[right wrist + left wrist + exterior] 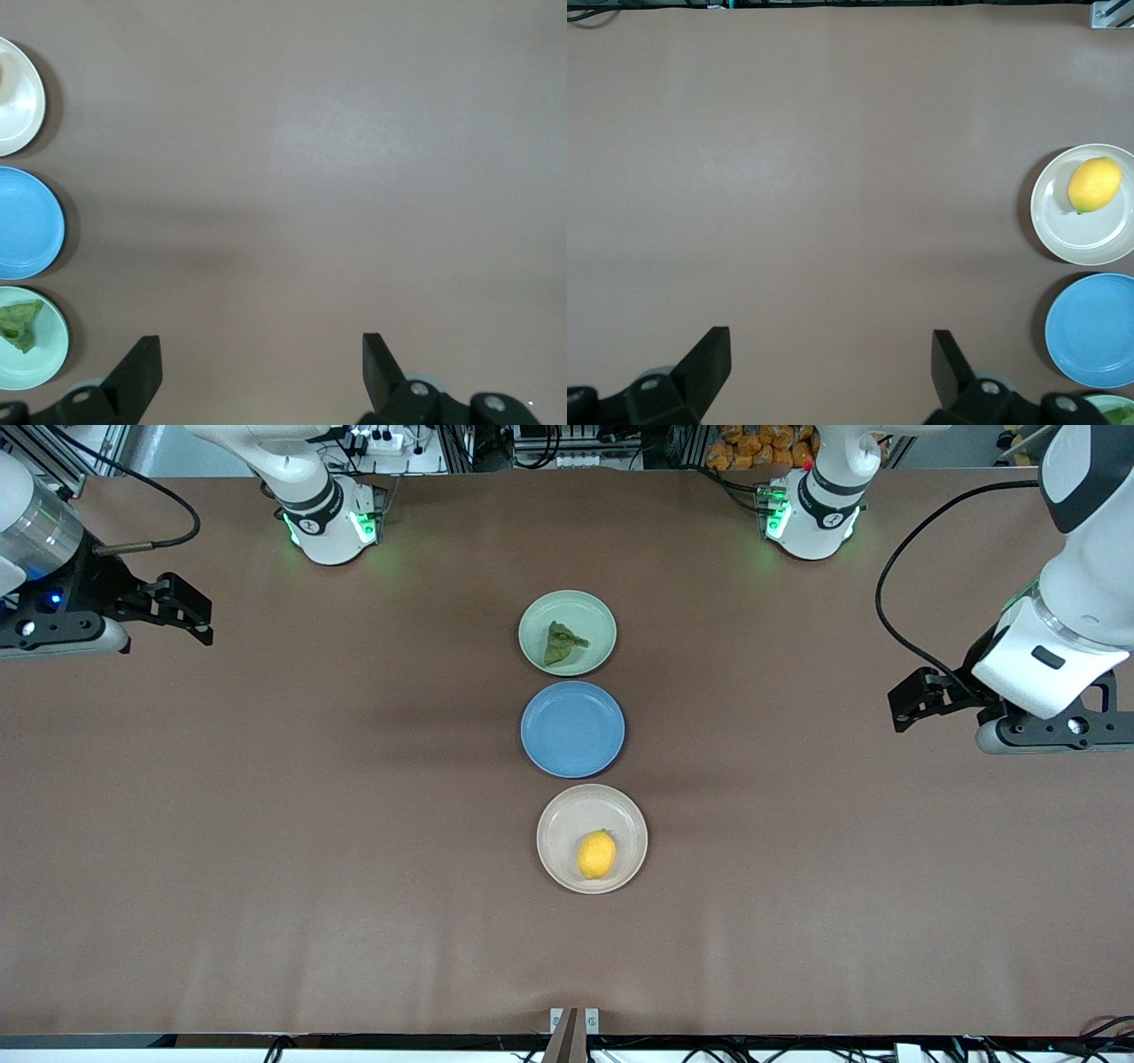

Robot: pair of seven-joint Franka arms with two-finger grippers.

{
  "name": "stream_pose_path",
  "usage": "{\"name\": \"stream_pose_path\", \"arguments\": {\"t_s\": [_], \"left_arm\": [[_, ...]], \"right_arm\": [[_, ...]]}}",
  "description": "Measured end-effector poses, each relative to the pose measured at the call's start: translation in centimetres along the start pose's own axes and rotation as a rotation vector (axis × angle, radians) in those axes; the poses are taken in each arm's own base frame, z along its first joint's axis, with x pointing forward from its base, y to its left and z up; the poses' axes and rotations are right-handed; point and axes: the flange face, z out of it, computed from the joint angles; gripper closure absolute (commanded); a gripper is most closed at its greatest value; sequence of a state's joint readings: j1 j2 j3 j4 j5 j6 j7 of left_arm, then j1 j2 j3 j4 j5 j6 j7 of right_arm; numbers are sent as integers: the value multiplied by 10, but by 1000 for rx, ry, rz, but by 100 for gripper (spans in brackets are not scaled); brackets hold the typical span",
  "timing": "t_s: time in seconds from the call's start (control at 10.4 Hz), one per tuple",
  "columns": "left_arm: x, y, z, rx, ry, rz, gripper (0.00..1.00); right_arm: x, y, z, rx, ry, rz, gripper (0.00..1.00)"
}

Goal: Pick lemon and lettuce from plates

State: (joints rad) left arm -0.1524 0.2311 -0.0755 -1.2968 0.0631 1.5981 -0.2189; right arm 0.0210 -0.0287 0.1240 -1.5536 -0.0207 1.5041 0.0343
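The yellow lemon (596,855) lies in the beige plate (560,829), the plate nearest the front camera. The dark green lettuce (562,643) lies in the pale green plate (594,615), nearest the robots' bases. The left wrist view shows the lemon (1094,184) in the beige plate (1063,226). The right wrist view shows the lettuce (19,322) in the green plate (44,359). My left gripper (905,706) is open and empty over bare table at the left arm's end. My right gripper (199,615) is open and empty over bare table at the right arm's end.
An empty blue plate (572,729) sits between the two other plates, in one line down the table's middle. It also shows in the left wrist view (1095,329) and the right wrist view (27,223). Brown table surface spreads on both sides.
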Motion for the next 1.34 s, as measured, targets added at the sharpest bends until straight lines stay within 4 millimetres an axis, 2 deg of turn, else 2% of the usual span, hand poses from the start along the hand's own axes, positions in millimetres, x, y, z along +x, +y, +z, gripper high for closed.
{"name": "stream_pose_path", "arguments": {"t_s": [0.96, 1.15, 1.34], "left_arm": [[-1, 1, 1, -5, -7, 0, 0], [-1, 1, 1, -12, -9, 0, 0], [-1, 2, 1, -13, -11, 0, 0]], "right_arm": [[-1, -1, 1, 1, -8, 9, 0], [-1, -9, 2, 2, -11, 41, 0], [-2, -25, 3, 1, -15, 57, 0]]}}
